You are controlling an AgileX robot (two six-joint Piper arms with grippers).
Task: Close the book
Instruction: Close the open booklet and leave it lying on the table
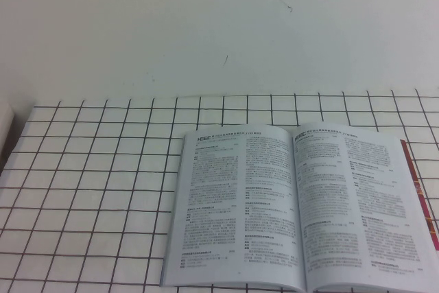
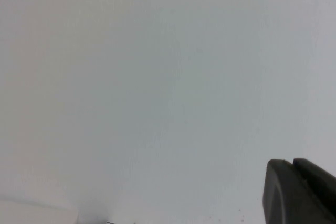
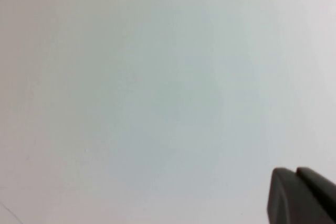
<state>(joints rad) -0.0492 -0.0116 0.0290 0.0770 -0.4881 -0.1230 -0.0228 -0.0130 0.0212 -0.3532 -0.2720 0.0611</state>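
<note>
An open book [image 1: 302, 204] lies flat on the grid-patterned tablecloth [image 1: 103, 190] at the front right in the high view, its two printed pages facing up. A strip of its red cover [image 1: 420, 193] shows past the right page. Neither arm appears in the high view. In the left wrist view my left gripper [image 2: 292, 162] shows only its dark fingertips, pressed together, against a blank white wall. The right wrist view gives the same sight of my right gripper [image 3: 296, 170], its tips together and holding nothing. The book is in neither wrist view.
A white wall [image 1: 206, 25] rises behind the table's far edge. A pale object [image 1: 3, 125] sits at the table's left edge. The book's near edge reaches the bottom of the high view.
</note>
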